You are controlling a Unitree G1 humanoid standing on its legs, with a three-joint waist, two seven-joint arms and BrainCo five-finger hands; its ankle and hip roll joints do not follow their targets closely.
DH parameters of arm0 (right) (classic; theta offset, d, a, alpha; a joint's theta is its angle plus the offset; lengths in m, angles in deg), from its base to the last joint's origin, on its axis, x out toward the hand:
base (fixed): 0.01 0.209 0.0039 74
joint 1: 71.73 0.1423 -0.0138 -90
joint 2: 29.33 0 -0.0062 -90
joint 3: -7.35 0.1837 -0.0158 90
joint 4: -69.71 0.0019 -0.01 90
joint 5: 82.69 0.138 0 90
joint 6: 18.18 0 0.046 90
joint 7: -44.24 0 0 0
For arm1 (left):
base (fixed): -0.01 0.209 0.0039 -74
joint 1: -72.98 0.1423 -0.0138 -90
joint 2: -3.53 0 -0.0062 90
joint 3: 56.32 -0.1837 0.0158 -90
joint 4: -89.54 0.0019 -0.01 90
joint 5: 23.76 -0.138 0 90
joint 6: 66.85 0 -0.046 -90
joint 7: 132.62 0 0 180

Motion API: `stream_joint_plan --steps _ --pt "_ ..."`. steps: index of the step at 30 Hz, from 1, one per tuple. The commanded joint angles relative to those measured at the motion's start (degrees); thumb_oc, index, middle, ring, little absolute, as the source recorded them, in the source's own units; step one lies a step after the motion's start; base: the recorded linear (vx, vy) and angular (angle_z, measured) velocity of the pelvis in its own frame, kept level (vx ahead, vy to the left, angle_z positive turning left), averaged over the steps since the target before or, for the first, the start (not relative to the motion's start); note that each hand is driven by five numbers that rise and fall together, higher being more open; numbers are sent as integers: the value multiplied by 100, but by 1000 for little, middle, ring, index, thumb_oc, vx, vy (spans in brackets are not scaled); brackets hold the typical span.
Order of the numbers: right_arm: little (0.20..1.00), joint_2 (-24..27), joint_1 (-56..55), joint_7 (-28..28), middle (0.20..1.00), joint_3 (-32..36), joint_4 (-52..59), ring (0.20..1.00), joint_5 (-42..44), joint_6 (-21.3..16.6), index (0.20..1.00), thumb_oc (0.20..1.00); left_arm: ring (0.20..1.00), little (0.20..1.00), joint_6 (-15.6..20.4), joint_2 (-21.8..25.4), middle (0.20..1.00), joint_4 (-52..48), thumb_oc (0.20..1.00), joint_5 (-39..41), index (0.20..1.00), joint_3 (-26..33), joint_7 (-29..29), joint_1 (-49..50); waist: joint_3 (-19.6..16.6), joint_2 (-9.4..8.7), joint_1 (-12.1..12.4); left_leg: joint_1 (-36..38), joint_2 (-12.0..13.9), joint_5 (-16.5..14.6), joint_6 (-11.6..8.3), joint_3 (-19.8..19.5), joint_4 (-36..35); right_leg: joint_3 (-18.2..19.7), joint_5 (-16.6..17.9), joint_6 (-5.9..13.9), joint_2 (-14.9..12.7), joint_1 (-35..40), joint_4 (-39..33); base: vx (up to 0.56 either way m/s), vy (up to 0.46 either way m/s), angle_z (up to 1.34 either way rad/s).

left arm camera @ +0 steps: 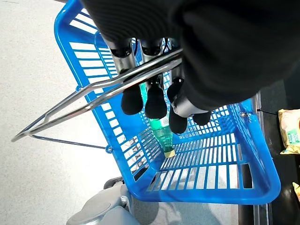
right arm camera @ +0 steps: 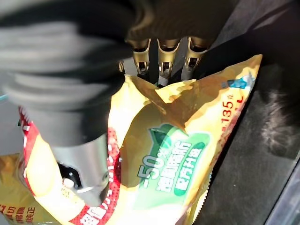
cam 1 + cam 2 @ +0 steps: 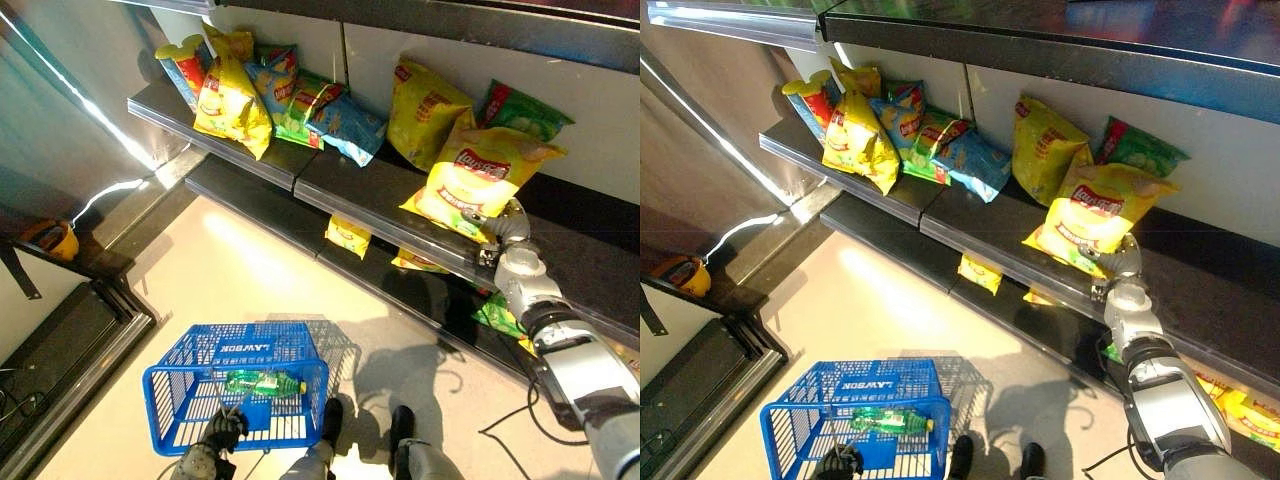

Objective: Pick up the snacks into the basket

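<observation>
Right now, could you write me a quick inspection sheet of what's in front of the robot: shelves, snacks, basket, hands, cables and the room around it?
Surface: dark shelf with a lower shelf beneath; pale floor.
Job's things: big yellow chip bag at the shelf edge; blue basket on the floor side, holding a green bottle.
Clutter: more chip bags along the shelf; small yellow packs below.
Hands: right hand pinches the big yellow chip bag; left hand curled round the basket handle.
Cables: white cable at the shelf corner.
Surroundings: yellow object on a dark ledge.
</observation>
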Motion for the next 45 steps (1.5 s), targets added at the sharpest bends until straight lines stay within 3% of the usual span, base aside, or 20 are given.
stream_joint_plan --steps 1,6,7,9,21,30,37,45 --pt "1000 219 213 40 1000 -228 -26 1000 -22 -229 1000 1000 200 200 -255 452 200 292 200 -276 200 -392 -117 596 -197 -144 171 -127 -9 -178 -246 3 98 331 0 926 -424 475 -621 10 -15 22" --pt "1000 257 255 74 1000 -277 -98 1000 -90 -208 1000 1000 200 200 -254 436 200 325 200 -272 200 -381 -104 646 -231 -102 201 -99 1 -152 -254 -7 62 273 2 928 -437 527 -649 11 -11 10" --pt "429 242 250 74 429 -282 -119 429 -84 -204 429 429 200 200 -254 434 200 335 200 -278 200 -395 -103 651 -235 -93 202 -89 8 -145 -259 -6 52 248 -4 926 -448 541 -651 0 0 0" --pt "200 225 238 79 200 -283 -134 200 -96 -202 200 200 200 200 -257 424 200 353 200 -289 200 -392 -110 651 -244 -89 198 -77 8 -139 -266 -8 45 233 -16 923 -449 552 -646 0 0 0" --pt "200 -89 -3 140 200 -211 -4 200 73 -223 200 200 200 200 -285 384 200 441 200 -235 200 -258 -141 665 -259 -173 148 -21 11 -219 -221 17 104 301 -1 941 -430 604 -667 0 0 0" --pt "200 -532 -629 546 200 -232 685 200 604 -218 200 200 200 200 -310 471 200 416 200 -97 200 45 -135 582 -310 -480 66 41 52 -394 -153 207 276 544 160 988 -341 692 -899 -10 22 -2" --pt "200 -614 -1923 985 200 -89 1921 200 1205 -248 200 200 200 200 -320 388 200 61 200 74 200 215 -214 459 -344 -666 21 192 56 -484 -92 135 396 495 213 1018 -358 991 -1055 8 8 -3" --pt "200 -268 -3825 1568 200 -219 4167 200 755 -239 200 200 200 200 -274 370 200 -916 200 103 200 406 -275 357 -413 -835 -132 302 57 -558 -54 140 441 482 228 1041 -328 1140 -1149 6 5 -1"
